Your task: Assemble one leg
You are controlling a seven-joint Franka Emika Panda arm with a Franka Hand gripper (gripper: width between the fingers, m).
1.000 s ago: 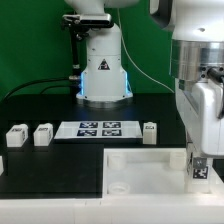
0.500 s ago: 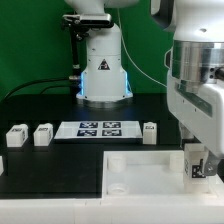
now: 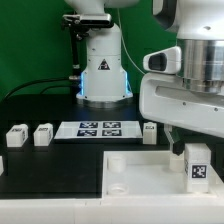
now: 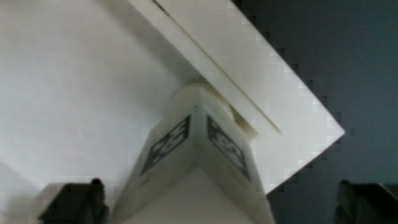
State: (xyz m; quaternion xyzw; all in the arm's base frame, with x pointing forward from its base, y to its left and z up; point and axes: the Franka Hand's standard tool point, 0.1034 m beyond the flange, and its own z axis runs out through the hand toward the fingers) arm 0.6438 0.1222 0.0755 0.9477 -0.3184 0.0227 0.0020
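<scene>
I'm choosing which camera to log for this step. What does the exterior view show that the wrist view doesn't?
Only the exterior view shows three loose legs, the marker board and the arm's base. Only the wrist view shows the gripper fingertips apart. Both show the tagged leg over the white tray-like part.

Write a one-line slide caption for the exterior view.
Panda arm above a leg standing on the white tabletop part; three more legs flank the marker board.

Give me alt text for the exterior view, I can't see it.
A white robot arm reaches in from the exterior view's right over a flat white tray-like part, where a tagged leg stands. Three more legs flank the marker board.
</scene>
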